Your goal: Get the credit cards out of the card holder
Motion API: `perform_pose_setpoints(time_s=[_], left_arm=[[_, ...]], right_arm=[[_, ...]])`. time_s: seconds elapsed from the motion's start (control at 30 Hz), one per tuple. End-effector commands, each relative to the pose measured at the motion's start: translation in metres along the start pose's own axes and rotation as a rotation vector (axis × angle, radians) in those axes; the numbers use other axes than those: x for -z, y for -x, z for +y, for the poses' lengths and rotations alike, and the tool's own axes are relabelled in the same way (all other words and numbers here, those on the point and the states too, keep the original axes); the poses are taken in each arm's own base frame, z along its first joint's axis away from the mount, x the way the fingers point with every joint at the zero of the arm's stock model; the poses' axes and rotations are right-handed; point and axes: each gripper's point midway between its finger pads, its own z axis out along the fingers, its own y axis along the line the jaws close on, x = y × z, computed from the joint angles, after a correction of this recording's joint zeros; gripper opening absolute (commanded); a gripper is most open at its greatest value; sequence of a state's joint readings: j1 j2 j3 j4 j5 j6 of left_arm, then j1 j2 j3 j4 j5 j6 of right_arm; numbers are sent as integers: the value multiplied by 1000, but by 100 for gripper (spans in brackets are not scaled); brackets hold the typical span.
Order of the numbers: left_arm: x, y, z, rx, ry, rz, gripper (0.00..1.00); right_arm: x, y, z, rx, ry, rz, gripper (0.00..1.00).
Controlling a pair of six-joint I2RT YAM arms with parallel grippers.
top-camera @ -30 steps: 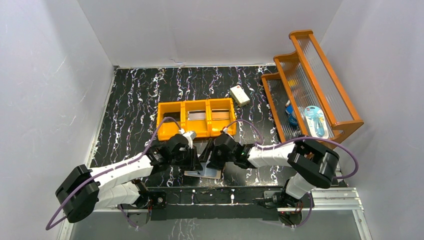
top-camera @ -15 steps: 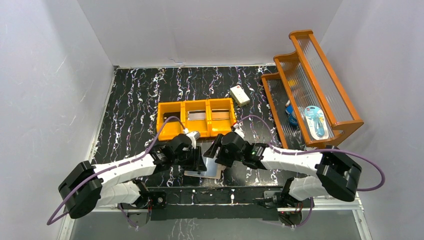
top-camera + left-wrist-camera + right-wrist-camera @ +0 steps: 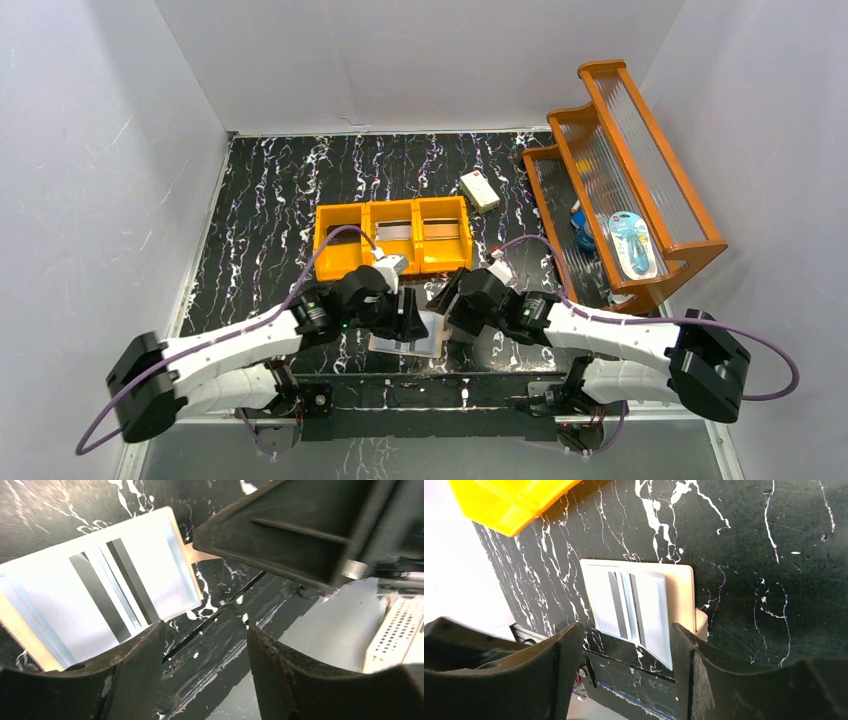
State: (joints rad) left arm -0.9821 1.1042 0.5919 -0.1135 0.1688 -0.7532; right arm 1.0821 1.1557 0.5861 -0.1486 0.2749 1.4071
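Now L tool [image 3: 202, 645] & R tool [image 3: 626, 635] open, over card holder [image 3: 651, 610] (credit cards [image 3: 617, 605] inside).

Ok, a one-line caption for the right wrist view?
Open right end effector over the unfolded card holder on the black marbled table, credit cards in its pockets.

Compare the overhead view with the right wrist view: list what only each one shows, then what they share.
Only the overhead view shows the wooden rack on the right and the small white box behind the orange bin. Only the right wrist view shows the wallet close up: glossy pockets, two dark stripes and a pale tab at its edge. Both show the open wallet flat on the marbled table, part of the orange bin, and the right gripper, open and holding nothing.
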Motion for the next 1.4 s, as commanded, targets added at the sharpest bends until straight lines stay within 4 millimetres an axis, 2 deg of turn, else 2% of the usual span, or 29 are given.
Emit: perform_pose_setpoints(time_s=[0.0,0.1,0.2,0.4,0.53,0.87,0.97,1.2,1.37], left_arm=[[47,38,6,-34,109,-216,63],[60,30,36,-17,271,-192,65],[63,24,50,6,348,-172,68],[52,15,63,68,413,-122,70],[46,13,64,88,415,-89,71],[43,15,54,88,356,-80,75],[38,17,42,67,286,-75,77],[24,21,20,16,176,-45,78],[4,13,31,34,225,17,76]], right_arm=[[8,8,3,-18,13,-37,70],[9,7,6,-3,33,-30,66],[9,4,15,19,66,-12,62],[3,-9,33,101,87,65,56],[-7,-20,31,136,43,115,54],[-29,-38,4,138,-20,179,52],[-36,-38,-21,101,-54,157,50],[-42,-39,-59,21,-120,157,47],[-43,-38,-73,-17,-161,151,44]])
